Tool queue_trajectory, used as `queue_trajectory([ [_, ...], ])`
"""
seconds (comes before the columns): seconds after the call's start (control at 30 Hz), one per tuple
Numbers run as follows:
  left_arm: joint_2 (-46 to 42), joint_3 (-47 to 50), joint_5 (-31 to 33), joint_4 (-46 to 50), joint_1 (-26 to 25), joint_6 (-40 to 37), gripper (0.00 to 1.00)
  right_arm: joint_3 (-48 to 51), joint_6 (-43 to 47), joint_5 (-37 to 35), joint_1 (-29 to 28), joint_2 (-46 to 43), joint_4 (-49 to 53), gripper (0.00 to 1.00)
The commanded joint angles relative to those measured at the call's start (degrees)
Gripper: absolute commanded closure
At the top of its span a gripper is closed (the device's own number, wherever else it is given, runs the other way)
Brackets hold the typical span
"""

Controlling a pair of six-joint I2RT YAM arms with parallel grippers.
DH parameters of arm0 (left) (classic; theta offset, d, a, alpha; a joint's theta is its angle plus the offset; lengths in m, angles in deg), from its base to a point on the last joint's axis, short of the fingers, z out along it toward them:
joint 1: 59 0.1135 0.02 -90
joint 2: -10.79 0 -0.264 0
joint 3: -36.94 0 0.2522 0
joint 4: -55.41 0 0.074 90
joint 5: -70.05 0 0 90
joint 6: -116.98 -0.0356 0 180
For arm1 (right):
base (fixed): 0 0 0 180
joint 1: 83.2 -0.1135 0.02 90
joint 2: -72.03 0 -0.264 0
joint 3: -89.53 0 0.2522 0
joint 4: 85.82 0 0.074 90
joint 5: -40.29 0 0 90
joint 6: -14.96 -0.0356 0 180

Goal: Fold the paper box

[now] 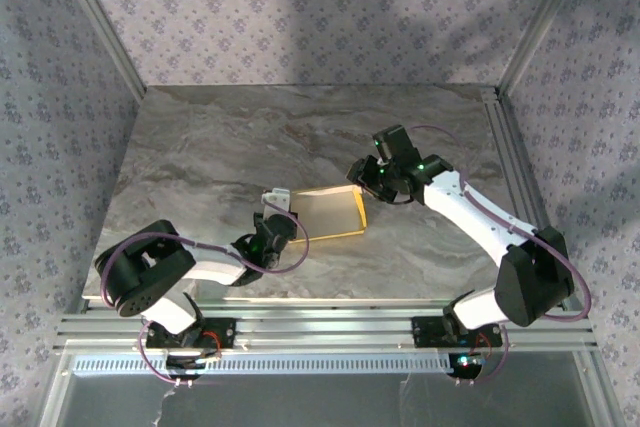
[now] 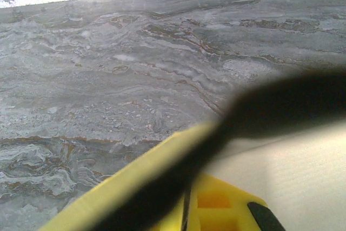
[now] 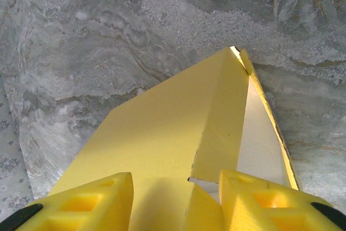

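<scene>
The paper box (image 1: pixel 328 213) lies on the worktop (image 1: pixel 200 147), half formed, between the 2 arms. The left tool (image 1: pixel 278 211) is closed tight, apparently pinching the box's left edge to anchor it. The right tool (image 1: pixel 364 183) stands partly open with 1 raised side flap (image 3: pixel 221 117) between its fingers (image 3: pixel 92 201) (not clamped, as far as I can tell), probably lining up to fold it inward.
</scene>
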Motion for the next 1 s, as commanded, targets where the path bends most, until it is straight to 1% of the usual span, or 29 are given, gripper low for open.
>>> queue_trajectory([
  [0.0, -0.95, -1.29, -0.24, 1.24, -0.36, -0.31, 1.0, -1.29, -1.27, -1.02, -1.13, -0.59, 0.58, 0.57],
  [0.07, -0.91, -1.3, -0.24, 1.2, -0.36, -0.33, 1.0, -1.58, -1.51, -1.35, -1.42, -0.3, 0.95, 0.61],
  [0.3, -1.19, -1.38, -0.13, 1.29, -0.54, -0.33, 1.0, -1.67, -2.79, -2.65, -1.83, 0.61, 1.64, 0.65],
  [0.4, -1.34, -1.37, -0.07, 1.55, -0.62, -0.33, 1.0, -1.25, -3.97, -2.6, -1.79, 0.94, 0.94, 0.71],
  [0.47, -1.43, -1.38, 0.02, 1.69, -0.72, -0.33, 1.0, -1.2, -5.11, -2.91, -1.88, 0.8, 0.67, 0.77],
  [0.67, -1.62, -1.47, 0.28, 1.84, -0.89, -0.32, 1.0, -0.06, -10.34, -4.34, -2.19, 0.03, -0.56, 0.88],
  [0.77, -1.66, -1.47, 0.46, 2.03, -0.89, -0.33, 1.0, 1.22, -12.73, -4.57, -2.6, -0.37, -1.83, 0.98],
  [0.8, -1.7, -1.47, 0.46, 2.04, -0.89, -0.33, 1.0, 1.38, -13.26, -4.82, -2.8, -0.58, -1.94, 1.0],
  [0.97, -1.86, -1.47, 0.98, 2.3, -0.89, -0.35, 1.0, 2.72, -14.99, -5.0, -3.05, -1.92, -2.57, 1.0],
])
